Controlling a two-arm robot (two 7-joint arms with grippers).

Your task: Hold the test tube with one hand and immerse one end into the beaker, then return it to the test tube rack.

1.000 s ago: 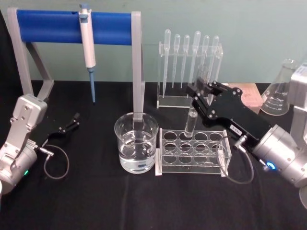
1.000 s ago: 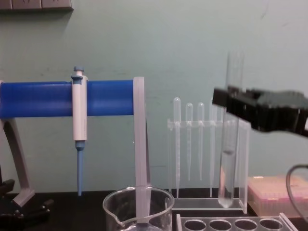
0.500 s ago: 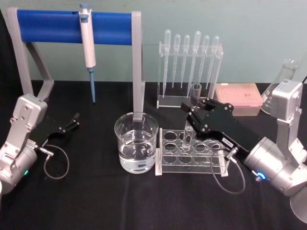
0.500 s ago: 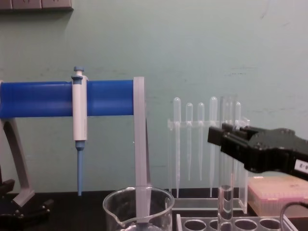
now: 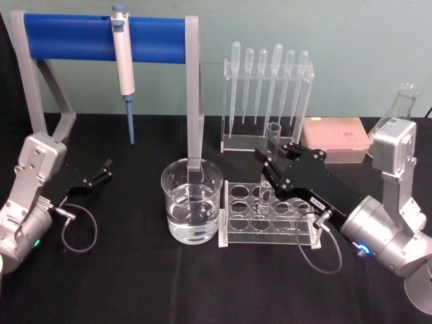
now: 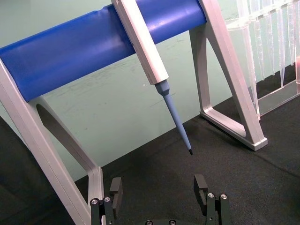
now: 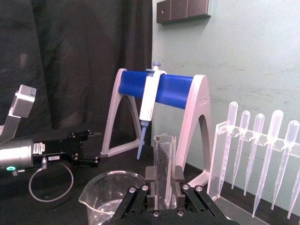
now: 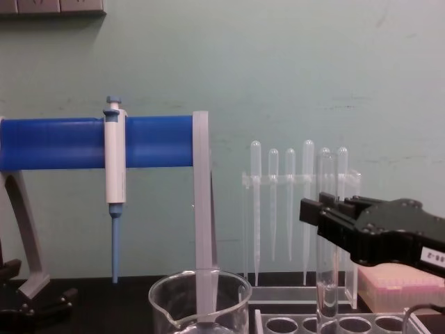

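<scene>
The clear test tube [image 5: 273,138] stands upright with my right gripper [image 5: 270,162] shut on it below its rim. Its rounded bottom sits in a middle-row hole of the clear tube rack [image 5: 297,226]. From the chest the test tube [image 8: 327,181] rises above the right gripper [image 8: 325,214] and its bottom reaches the rack [image 8: 361,324]. In the right wrist view the test tube [image 7: 165,159] stands between the fingers [image 7: 149,176]. The beaker [image 5: 192,201], holding water, stands just left of the rack. My left gripper [image 5: 101,173] rests open at the table's left; the left gripper [image 6: 158,190] holds nothing.
A white-and-blue pipettor [image 5: 123,61] hangs on the blue-barred stand [image 5: 74,37] at the back left. Several plastic pipettes [image 5: 270,74] hang in a clear holder behind the rack. A pink tip box [image 5: 337,138] and a conical flask [image 5: 399,101] sit at the back right.
My right gripper came down and toward me with the test tube, lowering its bottom from above the rack into a rack hole. The left arm stayed still.
</scene>
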